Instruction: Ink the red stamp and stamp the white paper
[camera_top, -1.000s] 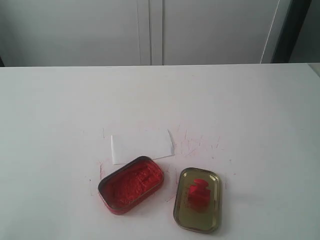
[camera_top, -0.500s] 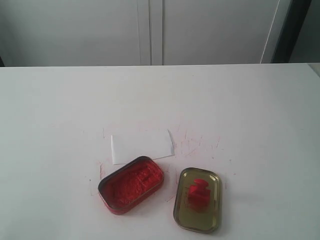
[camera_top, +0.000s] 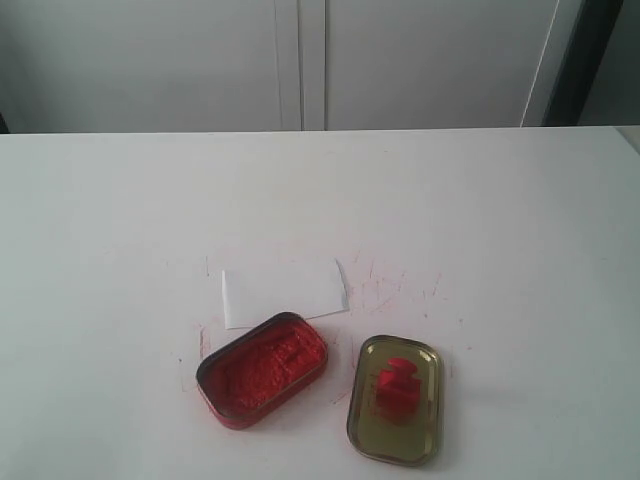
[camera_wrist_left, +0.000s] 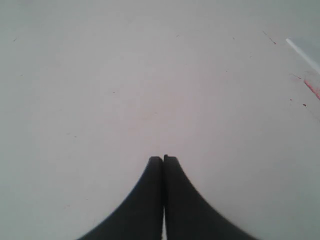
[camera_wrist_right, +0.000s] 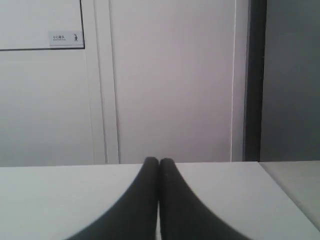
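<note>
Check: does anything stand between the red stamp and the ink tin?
Nothing visible does. The red stamp sits in the gold lid; only bare table lies between that lid and the ink tin.

I am seeing the far half of the tabletop (camera_top: 450, 190) lying open, and both side stretches too, so approaches from behind, left and right are looking unobstructed. The clutter is sitting near the front edge. The white paper (camera_top: 285, 290) is lying flat, with the open ink tin (camera_top: 262, 372) right at its near edge. The gold lid (camera_top: 400, 442) is resting just beside the tin, leaving only a narrow gap. The red stamp (camera_top: 397, 388) is standing inside the lid, ringed by its low rim and reachable from above. The left end effector (camera_wrist_left: 163, 159), fingers together, is hovering over bare tabletop. The right end effector (camera_wrist_right: 159, 160), also closed, is facing cabinet doors (camera_wrist_right: 170, 75) across open surface.
</note>
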